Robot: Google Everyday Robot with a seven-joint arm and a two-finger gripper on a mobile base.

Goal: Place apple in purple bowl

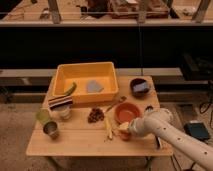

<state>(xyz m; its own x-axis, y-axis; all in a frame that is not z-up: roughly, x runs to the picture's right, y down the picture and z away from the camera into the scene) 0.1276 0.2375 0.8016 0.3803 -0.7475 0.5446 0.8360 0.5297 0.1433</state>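
The apple (122,132) is a small orange-red fruit on the wooden table (75,142), just in front of the larger orange-red bowl (128,111). My gripper (127,130) is at the end of the white arm (165,131) that reaches in from the lower right, and it sits right at the apple, low over the table. The purple bowl (139,87) stands at the back right of the table with a bluish-grey item inside, well behind the gripper.
A yellow tray (65,75) holds a green item and a grey item at the back. Dark grapes (95,115), a yellow peel-like item (109,131), a green cup (42,116), a metal cup (51,130) and a striped pack (60,102) stand left of the gripper.
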